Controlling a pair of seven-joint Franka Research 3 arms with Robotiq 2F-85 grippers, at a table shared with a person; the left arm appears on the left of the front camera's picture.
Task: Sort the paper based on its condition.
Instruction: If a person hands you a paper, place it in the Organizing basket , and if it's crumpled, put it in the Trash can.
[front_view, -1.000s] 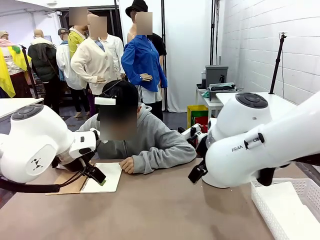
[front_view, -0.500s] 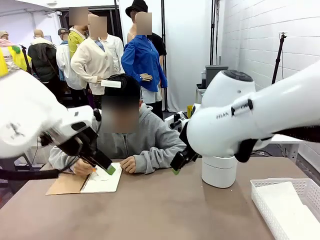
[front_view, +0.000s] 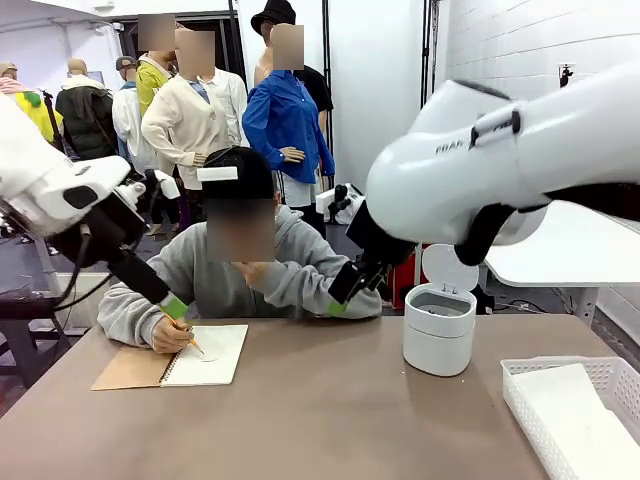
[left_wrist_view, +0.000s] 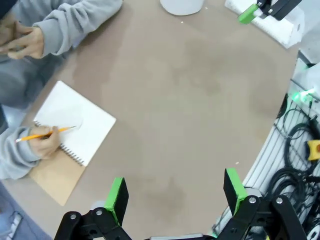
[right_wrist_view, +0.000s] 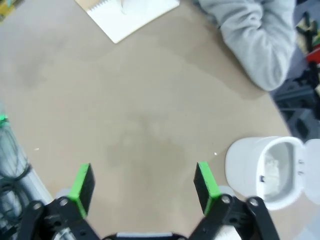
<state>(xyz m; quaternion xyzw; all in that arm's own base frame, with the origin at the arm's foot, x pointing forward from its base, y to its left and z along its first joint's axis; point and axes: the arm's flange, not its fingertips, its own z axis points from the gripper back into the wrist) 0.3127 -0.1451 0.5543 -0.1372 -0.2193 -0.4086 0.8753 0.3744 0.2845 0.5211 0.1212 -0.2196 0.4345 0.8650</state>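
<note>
From my station I see the left jaws spread wide with nothing between them, their green pads (left_wrist_view: 117, 197) hanging above the bare brown desk (front_view: 320, 420). In the front view they sit high over the far left of the desk, just above the person's writing hand (front_view: 168, 335). That hand holds a pencil (left_wrist_view: 47, 133) against the open white page of a spiral notebook (front_view: 215, 352), which lies at the far left with its brown cover folded out to the side. The right jaws are spread just as wide and hold nothing. In the front view they hang near the middle of the far edge, in front of the person's grey sleeve (front_view: 300, 290) and to the left of a white bin (front_view: 437, 340). The bin stands on the right half of the desk with its lid (front_view: 443, 266) tipped up, and the right wrist view shows something white and crumpled inside it (right_wrist_view: 270, 167); I can't tell for sure what it is. At the near right corner is a white lattice basket (front_view: 528, 415), and flat white paper (front_view: 572, 410) lies in it.
</note>
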